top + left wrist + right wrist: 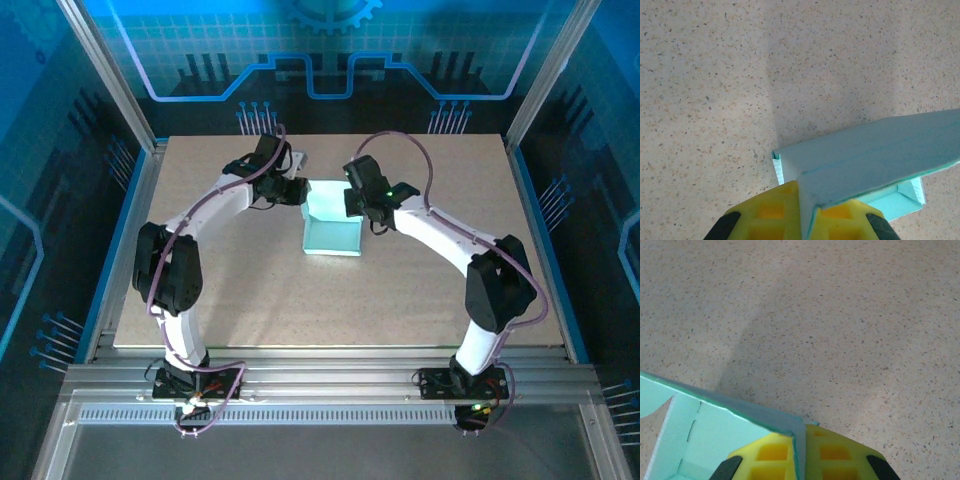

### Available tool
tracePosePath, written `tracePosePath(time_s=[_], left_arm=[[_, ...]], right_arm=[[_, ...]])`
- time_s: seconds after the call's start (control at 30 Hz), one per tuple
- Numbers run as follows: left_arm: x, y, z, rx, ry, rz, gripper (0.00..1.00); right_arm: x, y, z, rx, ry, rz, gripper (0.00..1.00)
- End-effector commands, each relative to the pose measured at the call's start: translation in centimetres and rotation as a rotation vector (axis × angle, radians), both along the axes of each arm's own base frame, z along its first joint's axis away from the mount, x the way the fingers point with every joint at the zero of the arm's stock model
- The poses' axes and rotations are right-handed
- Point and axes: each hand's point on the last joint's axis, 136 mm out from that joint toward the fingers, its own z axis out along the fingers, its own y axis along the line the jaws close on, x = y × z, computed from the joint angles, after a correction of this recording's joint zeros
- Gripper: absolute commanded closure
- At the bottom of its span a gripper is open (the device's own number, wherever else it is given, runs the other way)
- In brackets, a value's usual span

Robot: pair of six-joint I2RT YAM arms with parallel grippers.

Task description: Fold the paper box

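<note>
- Both arms arch in from the desk's [250, 310] near edge, elbows bowed outward, wrists meeting at the box [332, 228], midway across the desk toward the far edge.
- The left end effector [805, 217] is clamped tight on the box's left wall.
- The right end effector [799, 455] is pinched closed on its right wall.

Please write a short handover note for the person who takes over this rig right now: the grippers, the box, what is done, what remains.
Left gripper: jaws shut on a panel at the left side of the paper box.
Right gripper: jaws shut on a panel at its right side.
Box: stands on the table, near the middle, between the two arms.
Done: some walls are raised and it has a tray shape, open on top.
Left: finish the folds and close it, then release. Probably do not open either grip early.
</note>
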Motion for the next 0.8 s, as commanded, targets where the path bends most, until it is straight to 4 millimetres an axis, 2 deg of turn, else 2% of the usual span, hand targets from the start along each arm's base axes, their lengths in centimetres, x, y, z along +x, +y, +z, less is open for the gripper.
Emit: tracePosePath(time_s=[0.0, 0.4, 0.77], left_arm=[[0.7, -0.9, 3.7, -0.064, -0.111, 0.040, 1.00], [0.1, -3.0, 5.1, -0.100, -0.242, 0.109, 1.00], [-1.0, -3.6, 4.5, -0.152, -0.246, 0.215, 1.00]], right_arm=[[-0.2, -0.2, 1.6, 0.069, -0.093, -0.113, 1.00], [-0.6, 0.0, 1.6, 0.099, -0.162, -0.201, 1.00], [-0.8, -0.8, -0.1, 0.158, -0.161, -0.310, 1.00]])
